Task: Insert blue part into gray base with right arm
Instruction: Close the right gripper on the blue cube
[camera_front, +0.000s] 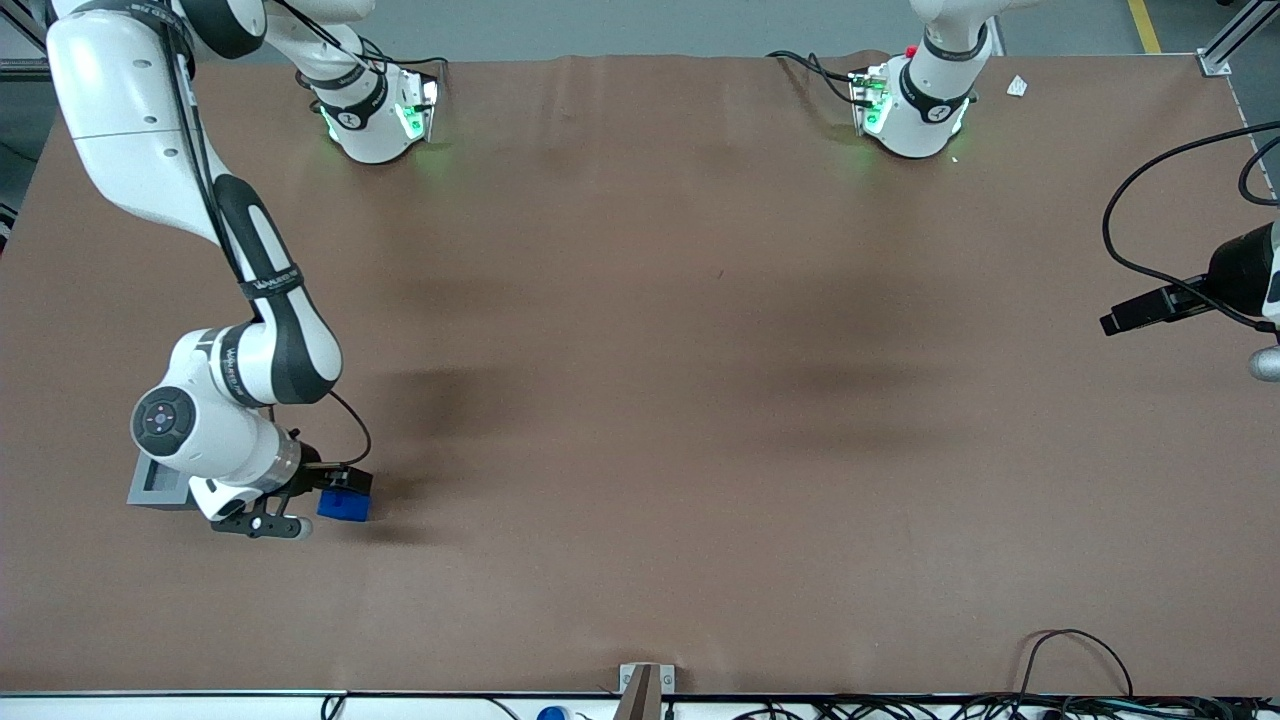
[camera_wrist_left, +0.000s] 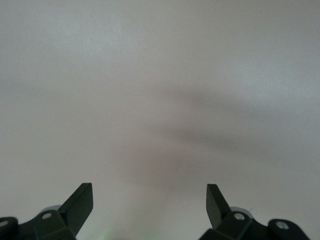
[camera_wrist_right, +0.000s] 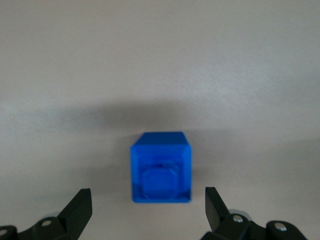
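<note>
The blue part (camera_front: 343, 505) lies on the brown table toward the working arm's end, near the front camera. In the right wrist view the blue part (camera_wrist_right: 161, 167) shows its notched top face. My right arm's gripper (camera_front: 320, 503) hangs low over it, open and empty. In the right wrist view the gripper (camera_wrist_right: 148, 210) has its black fingertips (camera_wrist_right: 80, 205) spread wider than the block, which sits just ahead of them, untouched. The gray base (camera_front: 150, 488) sits on the table beside the blue part, partly covered by my arm's wrist (camera_front: 215, 430). It is out of the right wrist view.
The brown table mat (camera_front: 650, 400) spans the view. The two arm bases (camera_front: 380, 120) (camera_front: 910, 110) stand farthest from the front camera. A small bracket (camera_front: 645, 685) and cables (camera_front: 1075, 660) line the front edge. A white scrap (camera_front: 1017, 86) lies near the parked arm's base.
</note>
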